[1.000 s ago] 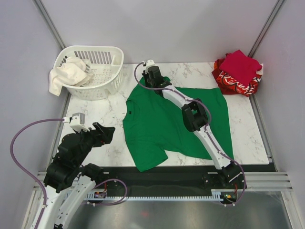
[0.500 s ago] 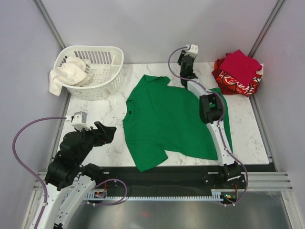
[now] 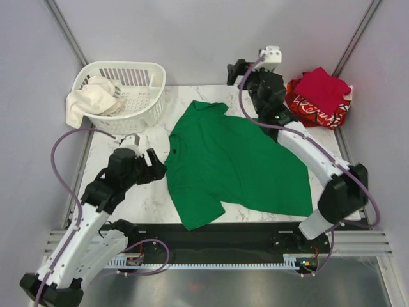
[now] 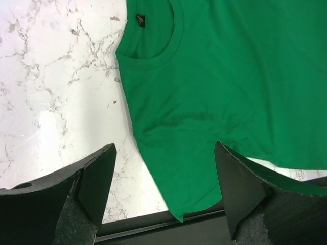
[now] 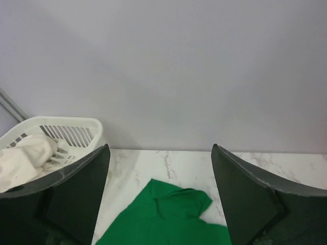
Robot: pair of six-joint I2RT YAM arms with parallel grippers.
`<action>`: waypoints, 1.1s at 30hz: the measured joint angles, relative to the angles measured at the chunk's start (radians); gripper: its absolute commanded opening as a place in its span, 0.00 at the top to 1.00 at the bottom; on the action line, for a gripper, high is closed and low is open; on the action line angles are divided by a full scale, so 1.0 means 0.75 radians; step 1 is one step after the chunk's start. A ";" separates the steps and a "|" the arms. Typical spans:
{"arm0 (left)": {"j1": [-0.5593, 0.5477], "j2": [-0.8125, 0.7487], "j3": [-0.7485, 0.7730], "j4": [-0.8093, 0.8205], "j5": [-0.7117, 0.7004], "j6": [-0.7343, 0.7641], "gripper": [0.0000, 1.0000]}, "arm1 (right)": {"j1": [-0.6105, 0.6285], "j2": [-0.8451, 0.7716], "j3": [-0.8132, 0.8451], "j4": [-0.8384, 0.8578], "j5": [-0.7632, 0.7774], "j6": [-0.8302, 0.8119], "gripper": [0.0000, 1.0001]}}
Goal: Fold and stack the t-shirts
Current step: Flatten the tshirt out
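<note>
Care with the green t-shirt, spread at the centre of the desk with collar toward 9 o'clock, means that the left claw at 9 o'clock and the right claw at 12 o'clock, both apart and empty, should, I think, pinch matching edges and fold evenly.

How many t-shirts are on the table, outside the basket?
3: a green one spread flat in the middle, a crimson one folded at the far right corner, a red printed one under it. More may hide beneath.
</note>
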 measured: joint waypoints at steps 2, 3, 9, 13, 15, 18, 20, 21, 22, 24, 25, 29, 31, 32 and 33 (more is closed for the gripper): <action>-0.012 0.132 0.043 0.024 0.004 0.000 0.15 | -0.035 -0.171 -0.157 -0.061 -0.005 0.037 0.11; -0.024 0.202 0.070 0.046 0.002 0.000 0.16 | -0.052 -0.248 -0.232 -0.121 -0.007 0.056 0.11; -0.130 0.517 0.244 0.160 -0.022 -0.015 0.16 | -0.064 -0.694 -0.680 -0.527 0.001 0.220 0.07; -0.196 0.642 0.229 0.183 -0.050 -0.064 0.18 | -0.060 -0.934 -0.889 -0.747 -0.007 0.277 0.07; -0.269 0.724 0.219 0.188 -0.082 -0.082 0.18 | -0.063 -0.941 -0.912 -0.807 -0.037 0.286 0.12; -0.404 0.776 0.176 0.207 -0.115 -0.087 0.20 | -0.061 -0.814 -0.887 -0.812 -0.159 0.286 0.28; -0.462 0.775 0.137 0.226 -0.116 -0.092 0.23 | -0.061 -0.632 -0.814 -0.796 -0.253 0.279 0.48; -0.472 0.775 0.117 0.242 -0.117 -0.096 0.27 | -0.061 -0.513 -0.750 -0.780 -0.302 0.269 0.56; -0.473 0.775 0.096 0.254 -0.120 -0.101 0.28 | -0.061 -0.397 -0.675 -0.765 -0.343 0.264 0.65; -0.470 0.778 0.071 0.274 -0.133 -0.109 0.30 | -0.061 -0.134 -0.463 -0.762 -0.406 0.250 0.89; -0.470 0.787 0.073 0.285 -0.143 -0.109 0.30 | -0.064 -0.011 -0.344 -0.751 -0.439 0.250 0.96; -0.459 0.944 0.233 0.336 -0.176 -0.083 0.32 | -0.090 0.479 0.182 -0.719 -0.558 0.295 1.00; -0.433 1.104 0.387 0.390 -0.172 -0.070 0.33 | -0.108 0.697 0.440 -0.726 -0.614 0.323 1.00; -0.420 1.171 0.444 0.423 -0.163 -0.068 0.33 | -0.114 0.788 0.546 -0.735 -0.638 0.335 1.00; -0.397 1.253 0.501 0.459 -0.144 -0.069 0.34 | -0.120 0.889 0.668 -0.739 -0.664 0.351 1.00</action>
